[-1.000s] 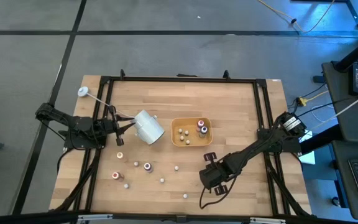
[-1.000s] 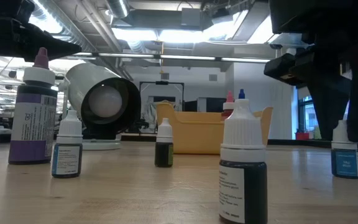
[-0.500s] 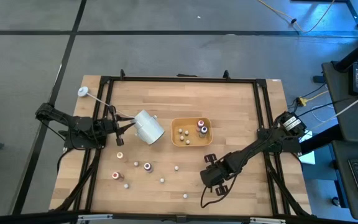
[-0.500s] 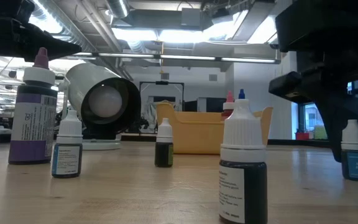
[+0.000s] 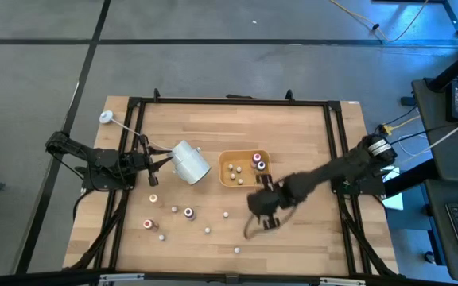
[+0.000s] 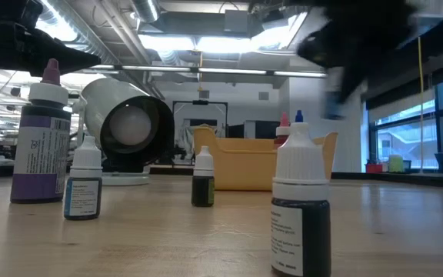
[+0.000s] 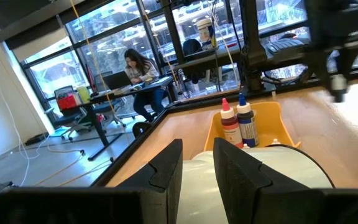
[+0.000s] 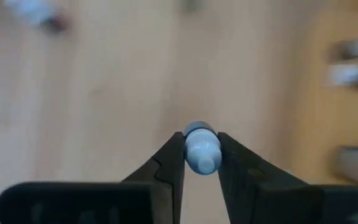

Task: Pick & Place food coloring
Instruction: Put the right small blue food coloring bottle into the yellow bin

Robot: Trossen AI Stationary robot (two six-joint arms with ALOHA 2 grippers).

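My right gripper [image 5: 259, 205] hangs above the table just near of the yellow-orange tray [image 5: 234, 181], shut on a tiny food coloring bottle with a pale blue cap [image 8: 201, 149]. In the low view it is blurred and high up [image 6: 335, 92]. The tray holds several small bottles [image 5: 258, 164]. More bottles stand upright on the wood on the table's left-near part, such as a purple one [image 5: 188, 212] and a red one [image 5: 146, 224]. My left gripper [image 5: 162, 161] is at the large white lamp head, which is tilted above the table, mouth toward the near edge [image 6: 129, 127]. My right gripper pinches the bottle's cap [image 8: 211, 153] between its two fingers [image 8: 169, 163], coming from above and pointing down. The bottle is lifted clear of the table and hangs upright below the fingertips. My left gripper's fingers [image 7: 166, 167] lie on the lamp head's white wall [image 7: 272, 171], coming level from the table's left. The place of contact is hidden by the fingers, so the kind of hold cannot be told. The lamp head stays tilted.
A white ball on a thin rod [image 5: 106, 117] sits at the table's far-left corner. Black frame rails [image 5: 334, 135] run along the table's edges. Bare wood lies right of the tray [image 5: 304, 151]. A seated person shows far off in the room [image 7: 138, 65].
My right gripper has risen from the table's right-near area and swung toward the tray, carrying the blue-capped bottle, which stood on the wood before and is now lifted clear. The left arm and the lamp head have kept still.
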